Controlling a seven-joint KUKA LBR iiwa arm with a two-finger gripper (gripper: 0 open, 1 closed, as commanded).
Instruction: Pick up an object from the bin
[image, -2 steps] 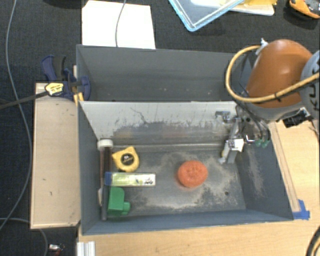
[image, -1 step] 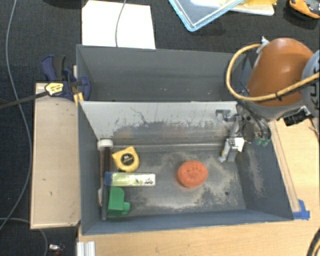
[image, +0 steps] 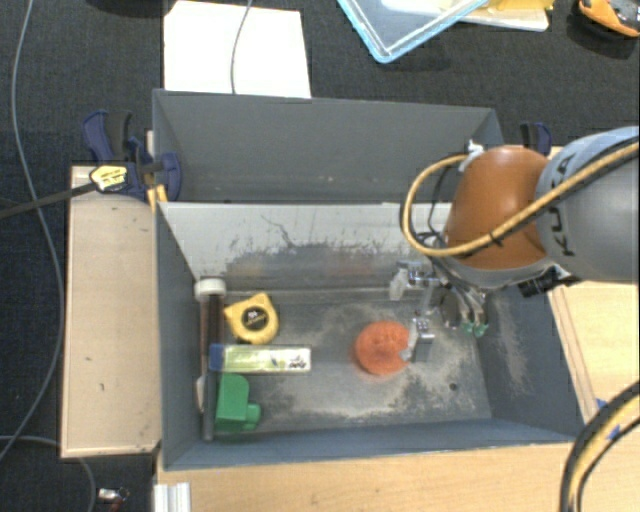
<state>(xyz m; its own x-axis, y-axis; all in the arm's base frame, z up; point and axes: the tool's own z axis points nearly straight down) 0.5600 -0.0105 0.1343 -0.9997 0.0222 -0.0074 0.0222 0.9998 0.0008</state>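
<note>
Five loose things on the floor of the grey metal bin (image: 320, 150). Right of centre, an orange round thing (image: 380, 348), ball-like or a thick disc, alone on bare metal and well apart from the rest. Along the left wall, a small cluster: yellow tape measure (image: 250, 320), flat white-and-green packet (image: 262, 358), green block (image: 236, 400), dark rod with a pale cap (image: 208, 340). Gripper (image: 445, 335) low in the bin, just to the right of the orange thing; fingers (image: 421, 338) seemingly apart, one at or against the orange thing's right edge, the other farther right, nothing between them. Contact or a narrow gap at that edge: not to be told from above. Handling, by judgement only: matt, slightly rough surface, hence probably foam, rubber or sponge; likely light, somewhat yielding, not fragile, not slippery. Prone to rolling or sliding away if nudged from one side, with open floor to its left. Best hold: across the widest part, one finger on each side, low enough to pass the bulge, closing gently to avoid squeezing it out upward. Required first: a short shift leftward to bring the orange thing between the fingers. Step in hand: approach, grasp not yet made.
</note>
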